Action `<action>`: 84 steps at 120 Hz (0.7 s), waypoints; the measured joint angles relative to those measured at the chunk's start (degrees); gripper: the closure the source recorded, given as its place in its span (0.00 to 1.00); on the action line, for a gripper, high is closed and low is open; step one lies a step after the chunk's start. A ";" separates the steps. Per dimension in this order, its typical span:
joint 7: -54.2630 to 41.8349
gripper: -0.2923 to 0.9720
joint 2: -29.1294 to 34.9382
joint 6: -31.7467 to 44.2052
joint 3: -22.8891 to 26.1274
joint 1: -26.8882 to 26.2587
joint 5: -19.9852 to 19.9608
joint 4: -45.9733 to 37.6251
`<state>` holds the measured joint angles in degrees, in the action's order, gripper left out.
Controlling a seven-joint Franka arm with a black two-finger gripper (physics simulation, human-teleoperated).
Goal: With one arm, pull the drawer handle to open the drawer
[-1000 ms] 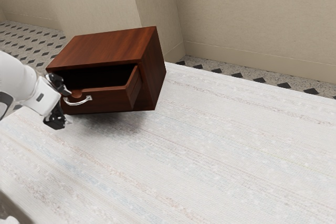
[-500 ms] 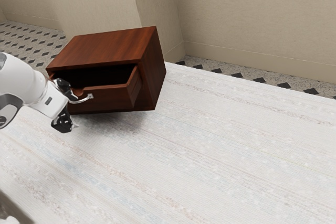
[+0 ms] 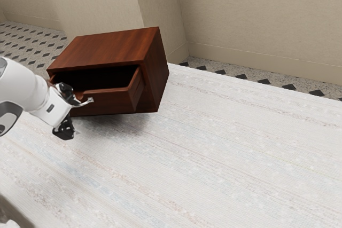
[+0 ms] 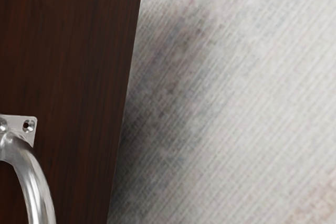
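Your arm [image 3: 24, 92] comes in from the exterior view's left and ends at the drawer [image 3: 109, 100] of the cabinet [image 3: 115, 46], which stands on the table [image 3: 224, 148] near its far corner. The drawer is partly open: its front stands out from the cabinet's face and a dark gap shows above it. The gripper [image 3: 68, 111] is spread wide, with one finger up by the drawer's top edge and the other low, just above the table. The handle [image 3: 84, 101], a curved silver loop on the drawer front, lies right beside the upper finger. You cannot tell from here whether it touches that finger. The lower finger is well clear of it, so nothing is pinched. In the wrist view you are looking close along the dark wood of the drawer front, with one end of the silver loop and its plate [image 4: 23, 126], fixed by two screws, just under the hand. Beside the wood runs the pale table top, darkened by a soft shadow next to the drawer.
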<state>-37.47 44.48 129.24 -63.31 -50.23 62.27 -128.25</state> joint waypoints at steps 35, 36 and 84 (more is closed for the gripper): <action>1.22 0.26 0.30 -0.01 8.04 8.19 -0.70 -5.66; 1.26 0.26 0.32 -0.01 8.17 8.37 -0.73 -5.77; 2.78 0.23 3.52 -3.66 35.18 19.68 -7.54 -6.82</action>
<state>-34.69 48.00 125.59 -28.13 -30.54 54.73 -135.07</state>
